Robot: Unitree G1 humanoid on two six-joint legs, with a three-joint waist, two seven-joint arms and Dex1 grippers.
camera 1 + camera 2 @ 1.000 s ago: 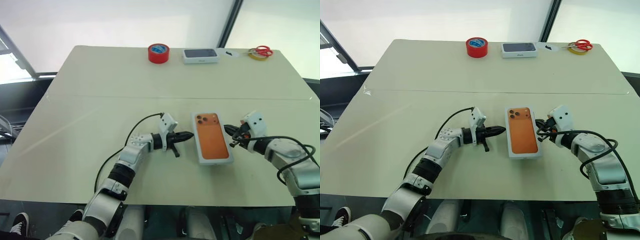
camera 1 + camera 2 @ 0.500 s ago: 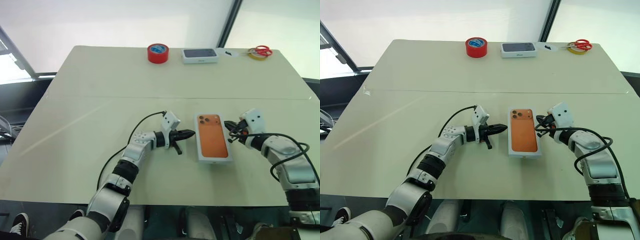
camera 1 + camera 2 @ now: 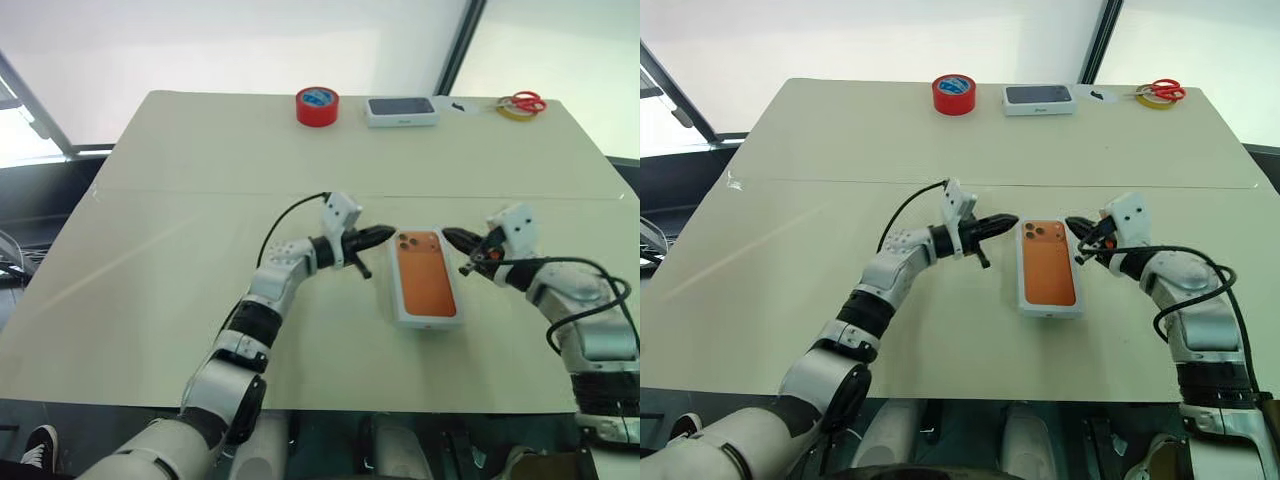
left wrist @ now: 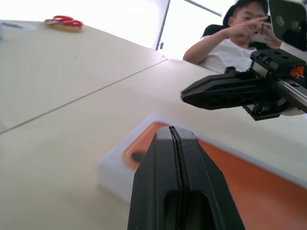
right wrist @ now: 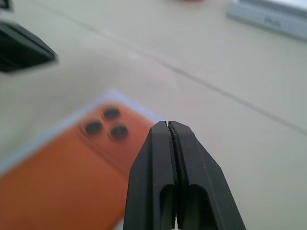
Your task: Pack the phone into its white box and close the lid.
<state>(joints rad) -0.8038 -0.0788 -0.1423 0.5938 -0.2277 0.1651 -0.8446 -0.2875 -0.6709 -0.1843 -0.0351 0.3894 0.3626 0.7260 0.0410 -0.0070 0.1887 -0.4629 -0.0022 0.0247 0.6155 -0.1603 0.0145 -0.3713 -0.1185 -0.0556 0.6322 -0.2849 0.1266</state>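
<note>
Hovering: left gripper (image 3: 385, 234) and right gripper (image 3: 451, 237) — both clenched, empty — flank the lid (image 3: 424, 286) at its 12 o'clock end.
Risk: a sideways nudge could shift the lid askew.

No word, brand or number can be made out with any certainty. The only lettering is a short dark marking on the side wall of the flat white box with a dark phone picture (image 5: 268, 19), lying well beyond the shut right gripper (image 5: 169, 125) (too blurred to spell out). The white lid printed with an orange phone (image 3: 426, 285) between the grippers carries a picture, no legible text.
</note>
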